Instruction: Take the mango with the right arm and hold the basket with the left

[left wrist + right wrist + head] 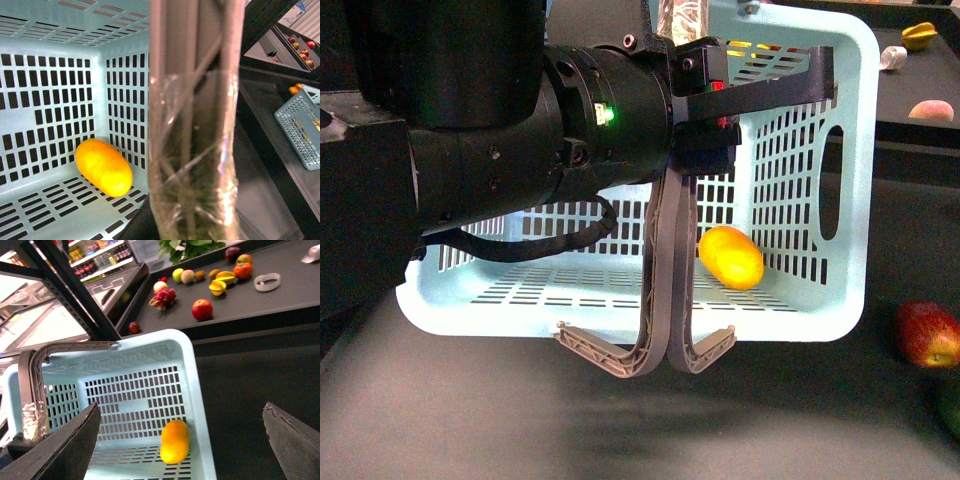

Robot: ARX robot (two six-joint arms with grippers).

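inside slotted aqua basket (790, 322), smooth oval mango (731, 257); left jaws clamped on wrapped handles (660, 290), right jaws apart.

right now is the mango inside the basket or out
Inside: the smooth yellow-orange oval mango lies on the slotted floor of the light aqua plastic basket, beside a side wall.

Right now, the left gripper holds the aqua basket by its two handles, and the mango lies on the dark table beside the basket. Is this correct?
Not quite. The mango lies inside the aqua basket, on its slotted floor, not beside it; the left wrist view shows this clearly. The left gripper does hold the two handles.
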